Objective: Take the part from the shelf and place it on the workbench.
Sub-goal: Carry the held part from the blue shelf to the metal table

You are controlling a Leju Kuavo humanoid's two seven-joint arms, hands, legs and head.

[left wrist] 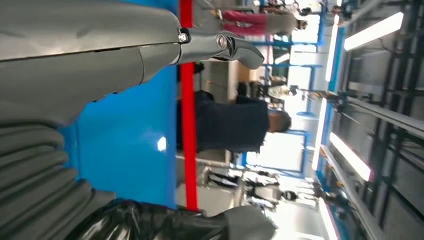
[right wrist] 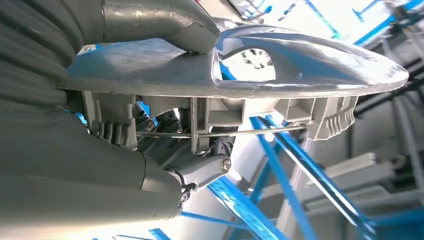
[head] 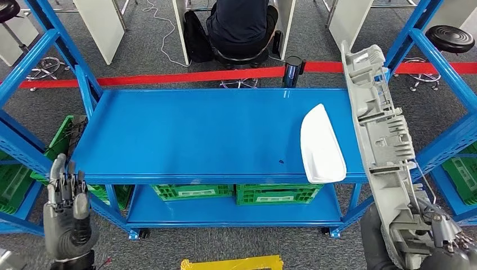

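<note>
- Part (head: 382, 140) — a long grey plastic moulding with ribs and a thin metal rod along its back — stands nearly upright in the right hand (head: 433, 244), its top end reaching up past the blue desk's far right corner.
- Right hand grips the part's lower end; in the right wrist view the thumb (right wrist: 165, 20) presses on the smooth silver face of the part (right wrist: 280, 65) and darker fingers (right wrist: 202, 172) close on the ribbed underside.
- Left hand (head: 66, 211) hangs low at the desk's front left corner, fingers pointing up, slightly apart, holding nothing.
- Desk (head: 202, 135) carries a white curved shell (head: 322, 145) near its right front edge, just beside the held part.
- Green crates (head: 275, 193) sit on the lower shelf.
- Beyond the desk, a red barrier belt (head: 185, 76) and a seated person (head: 242, 25) with their back turned.
</note>
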